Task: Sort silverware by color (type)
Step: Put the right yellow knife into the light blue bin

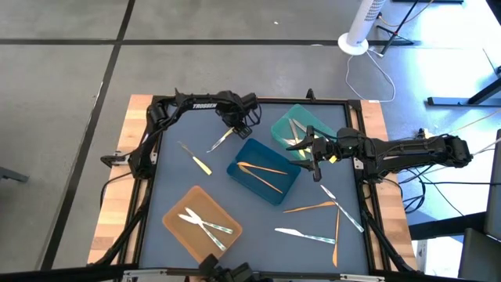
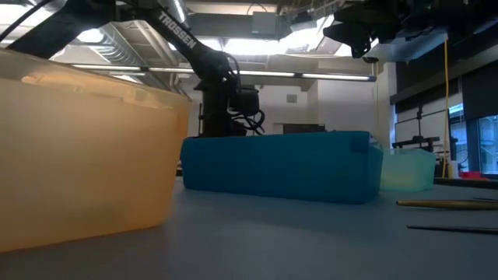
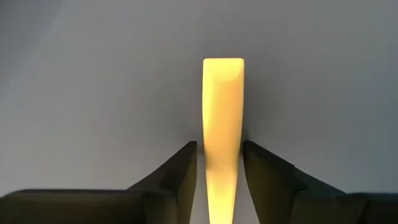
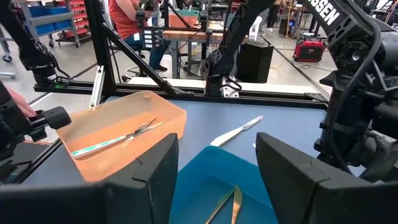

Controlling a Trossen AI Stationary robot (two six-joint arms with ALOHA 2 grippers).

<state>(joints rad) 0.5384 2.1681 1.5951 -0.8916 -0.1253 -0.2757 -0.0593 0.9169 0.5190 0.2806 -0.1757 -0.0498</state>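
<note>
A pale yellow utensil [image 1: 221, 139] lies flat on the blue-grey table mat, left of the teal tray [image 1: 283, 125]. My left gripper [image 1: 235, 124] points down over one end of it. Its open fingers stand on either side of the yellow handle [image 3: 222, 106]. Another yellow utensil [image 1: 197, 159] lies loose farther left. My right gripper [image 1: 315, 160] hangs level and open above the blue tray [image 1: 249, 182], with nothing between its fingers. The blue tray holds orange utensils [image 1: 262, 168]. The orange tray [image 1: 178, 218] holds silvery-clear ones [image 1: 205, 223]. My left gripper comes at the yellow utensil's handle [image 3: 221, 168] from above, one finger at each long edge, with the fingers across it. The handle lies flat on the mat. A thin gap shows at one finger [image 3: 185, 168]. Whether the other finger touches, I cannot tell.
Loose orange utensils [image 1: 309, 207] [image 1: 337, 233] and white ones [image 1: 301, 233] [image 1: 344, 210] lie on the near right part of the mat. The teal tray holds pale utensils [image 1: 297, 129]. A person stands in the room beyond the table [image 4: 127, 18].
</note>
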